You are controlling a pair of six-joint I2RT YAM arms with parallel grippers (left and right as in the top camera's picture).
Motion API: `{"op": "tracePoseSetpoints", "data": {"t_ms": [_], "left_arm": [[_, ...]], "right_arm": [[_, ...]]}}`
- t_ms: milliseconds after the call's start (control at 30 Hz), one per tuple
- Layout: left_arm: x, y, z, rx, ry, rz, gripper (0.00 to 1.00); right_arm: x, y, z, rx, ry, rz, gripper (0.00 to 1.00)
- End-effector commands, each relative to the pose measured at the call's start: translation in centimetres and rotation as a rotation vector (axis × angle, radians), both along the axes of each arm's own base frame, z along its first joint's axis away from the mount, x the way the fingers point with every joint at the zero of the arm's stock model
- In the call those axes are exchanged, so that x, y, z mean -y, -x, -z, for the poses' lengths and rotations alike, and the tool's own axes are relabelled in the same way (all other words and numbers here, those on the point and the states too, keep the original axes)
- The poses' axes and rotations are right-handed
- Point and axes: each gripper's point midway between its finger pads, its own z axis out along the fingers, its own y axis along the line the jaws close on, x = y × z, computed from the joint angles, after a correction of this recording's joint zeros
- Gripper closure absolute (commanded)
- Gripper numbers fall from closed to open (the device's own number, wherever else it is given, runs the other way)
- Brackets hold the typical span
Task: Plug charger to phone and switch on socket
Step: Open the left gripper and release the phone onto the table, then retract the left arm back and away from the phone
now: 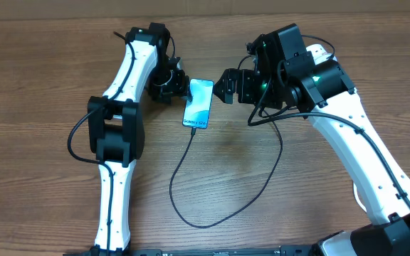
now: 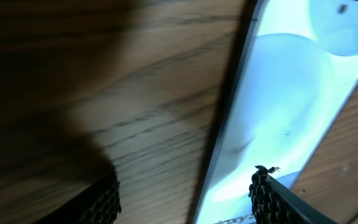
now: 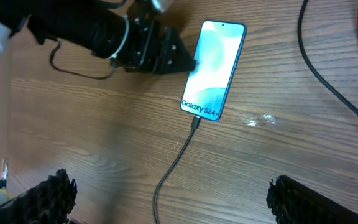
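Observation:
The phone [image 1: 199, 103] lies flat on the wooden table, its blue-teal screen up. The charger [image 1: 191, 153] is a thin black cable; its tip sits in the phone's bottom end [image 3: 196, 121], and it loops toward the front and back up to the right. My left gripper [image 1: 182, 87] is open at the phone's upper left edge. In the left wrist view that gripper [image 2: 185, 196] straddles the phone's [image 2: 291, 93] edge, one finger over the screen. My right gripper [image 1: 223, 85] hangs wide open just right of the phone, holding nothing. The socket is mostly hidden behind my right arm.
In the right wrist view my right gripper [image 3: 179, 199] hovers above the cable [image 3: 173, 162], with the left gripper [image 3: 160, 53] beside the phone [image 3: 213, 68]. A second stretch of black cable [image 3: 328, 74] crosses the right side. Bare wood lies in front.

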Motion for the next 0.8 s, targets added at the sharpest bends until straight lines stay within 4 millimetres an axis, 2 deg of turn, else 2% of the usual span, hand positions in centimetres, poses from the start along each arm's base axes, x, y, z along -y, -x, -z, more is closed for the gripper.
{"op": "tracePoseSetpoints", "data": {"t_ms": [0, 167, 300, 367, 433, 467, 533, 633, 700, 767], "left_arm": [[-1.4, -1.1, -5.8, 0.131, -0.035, -0.035, 0.35], [-1.4, -0.9, -15.0, 0.318, 0.003, -0.058, 0.31], [-1.8, 1.4, -21.9, 0.436, 0.026, -0.069, 0.3], [-2.2, 2.8, -24.8, 0.483, 0.024, -0.089, 0.28], [-3.0, 4.1, -27.1, 0.528, -0.009, -0.112, 0.27], [-3.7, 4.9, -28.1, 0.547, -0.036, -0.13, 0.21], [-4.8, 6.3, -29.7, 0.573, -0.081, -0.175, 0.2], [-5.9, 8.8, -31.6, 0.595, -0.117, -0.205, 0.16], [-6.2, 10.3, -32.5, 0.604, -0.13, -0.205, 0.02], [-6.7, 11.7, -33.1, 0.598, -0.142, -0.226, 0.0]], "right_arm": [[0.5, -0.3, -1.2, 0.044, 0.004, 0.012, 0.0], [0.4, -0.5, -1.4, 0.058, 0.003, 0.013, 0.0], [1.3, -1.0, -1.1, 0.073, 0.052, 0.047, 0.0], [1.8, -1.1, -0.9, 0.075, 0.074, 0.061, 0.0], [1.9, -1.1, -0.8, 0.073, 0.08, 0.064, 0.0], [1.9, -1.0, -0.8, 0.072, 0.081, 0.064, 0.0], [1.9, -1.0, -0.8, 0.07, 0.081, 0.064, 0.0], [1.9, -1.0, -0.8, 0.07, 0.081, 0.064, 0.0], [1.9, -1.0, -0.8, 0.07, 0.081, 0.063, 0.0], [1.9, -1.0, -0.8, 0.07, 0.081, 0.064, 0.0]]}}
